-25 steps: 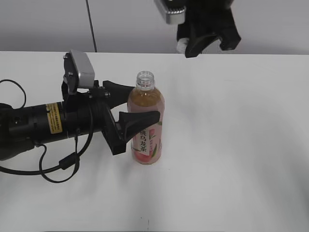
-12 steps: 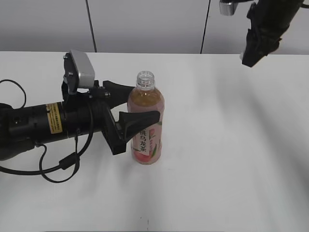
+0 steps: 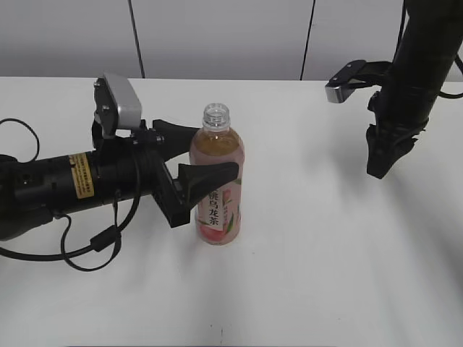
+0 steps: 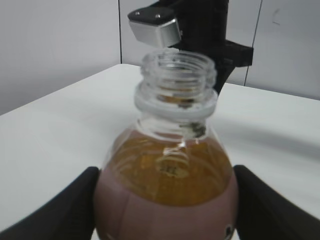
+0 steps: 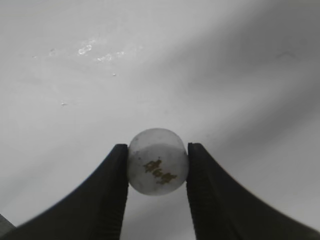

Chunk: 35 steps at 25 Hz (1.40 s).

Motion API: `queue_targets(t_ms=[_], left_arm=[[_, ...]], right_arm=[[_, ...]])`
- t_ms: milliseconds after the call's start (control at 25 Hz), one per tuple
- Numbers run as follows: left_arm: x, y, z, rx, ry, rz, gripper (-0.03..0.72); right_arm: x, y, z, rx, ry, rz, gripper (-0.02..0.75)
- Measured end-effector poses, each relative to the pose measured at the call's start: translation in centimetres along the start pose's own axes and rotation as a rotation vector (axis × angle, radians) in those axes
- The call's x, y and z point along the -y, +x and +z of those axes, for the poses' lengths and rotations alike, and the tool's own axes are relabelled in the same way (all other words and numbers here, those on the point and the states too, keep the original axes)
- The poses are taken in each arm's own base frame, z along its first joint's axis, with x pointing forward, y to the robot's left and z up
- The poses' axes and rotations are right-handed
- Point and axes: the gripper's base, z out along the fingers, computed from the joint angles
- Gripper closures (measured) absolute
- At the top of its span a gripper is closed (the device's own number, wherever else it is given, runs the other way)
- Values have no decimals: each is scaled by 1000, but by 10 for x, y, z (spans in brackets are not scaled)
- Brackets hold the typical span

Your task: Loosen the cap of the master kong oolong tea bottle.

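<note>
The master kong oolong tea bottle (image 3: pixel 218 188) stands upright on the white table, its neck open with no cap on it; it fills the left wrist view (image 4: pixel 167 190). My left gripper (image 3: pixel 199 155) is shut on the bottle's body, one finger on each side (image 4: pixel 165 210). The white cap (image 5: pixel 157 161) with small dark print is held between the fingers of my right gripper (image 5: pixel 157 165), just above the table. In the exterior view my right gripper (image 3: pixel 380 165) points down at the table's right side, far from the bottle; the cap is hidden there.
The left arm and its black cable (image 3: pixel 87 253) lie across the table's left side. A grey wall with dark vertical seams (image 3: pixel 309 40) stands behind the far edge. The right arm (image 4: pixel 200 30) shows behind the bottle in the left wrist view.
My right gripper has moved with the cap from above the bottle to the right and then down toward the table. The left gripper and bottle have stayed put.
</note>
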Motion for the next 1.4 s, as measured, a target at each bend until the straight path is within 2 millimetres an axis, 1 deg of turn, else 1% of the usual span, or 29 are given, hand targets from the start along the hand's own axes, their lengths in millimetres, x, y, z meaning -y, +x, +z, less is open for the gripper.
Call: queue_targets(t_ms=[200, 560, 600, 680, 800, 880, 920, 1040, 1120, 1280, 1360, 1400], left_arm=[[-4, 0, 0, 2, -47, -25, 216], [-5, 0, 0, 2, -55, -29, 216], [-5, 0, 0, 2, -55, -29, 216], [-5, 0, 0, 2, -55, -29, 216], [-5, 0, 0, 2, -55, -29, 216], [-5, 0, 0, 2, -55, -29, 216], [-5, 0, 0, 2, -55, -29, 216], [-5, 0, 0, 2, -55, -29, 216], [-5, 0, 0, 3, -56, -29, 216], [-5, 0, 0, 2, -57, -30, 216], [-5, 0, 0, 2, -58, -30, 216], [-5, 0, 0, 2, -58, -30, 216]], right_arm=[[8, 1, 24, -23, 40, 108, 461], [4, 13, 60, 6, 103, 215, 452], [3, 14, 63, 3, 100, 222, 437], [2, 16, 66, 0, 94, 234, 381], [1, 16, 66, 4, 92, 276, 241], [1, 16, 66, 5, 91, 313, 174], [1, 16, 66, 5, 90, 337, 162], [3, 15, 60, -4, 89, 426, 164], [2, 15, 47, -17, 86, 450, 164], [-3, 16, 7, -13, 110, 496, 164], [-7, 20, -12, -4, 142, 530, 164], [-11, 24, -25, 2, 163, 541, 166]])
